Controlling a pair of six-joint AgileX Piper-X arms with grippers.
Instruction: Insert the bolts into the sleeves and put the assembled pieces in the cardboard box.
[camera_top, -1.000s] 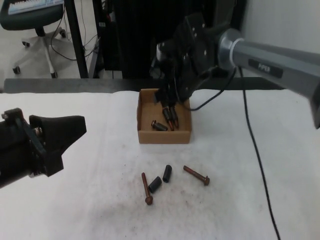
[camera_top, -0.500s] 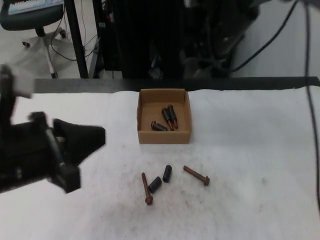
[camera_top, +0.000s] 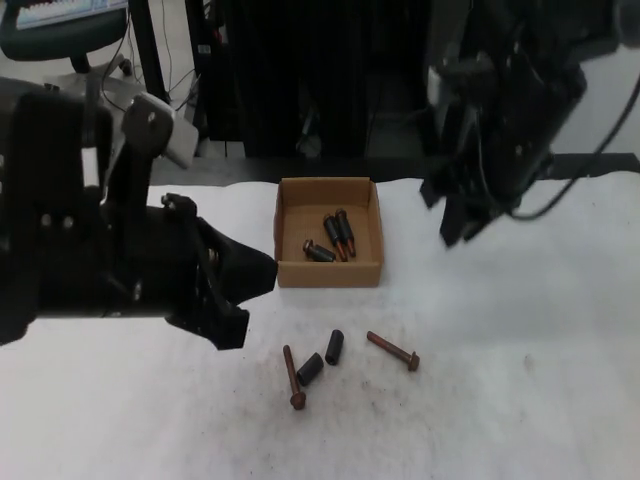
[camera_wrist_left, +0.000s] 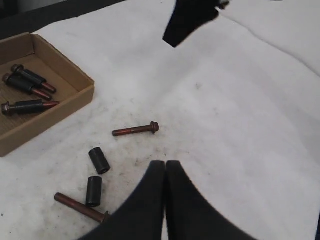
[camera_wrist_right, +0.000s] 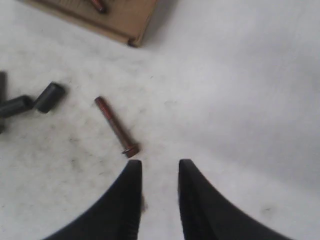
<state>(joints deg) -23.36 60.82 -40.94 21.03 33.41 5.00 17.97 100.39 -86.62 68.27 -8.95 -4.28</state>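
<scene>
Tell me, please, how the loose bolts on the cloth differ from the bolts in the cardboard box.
The loose bolts are bare; the boxed bolts wear black sleeves. The loose bolts number two, on the cloth; the boxed bolts three, inside the cardboard box. All are reddish-brown and lying flat.
</scene>
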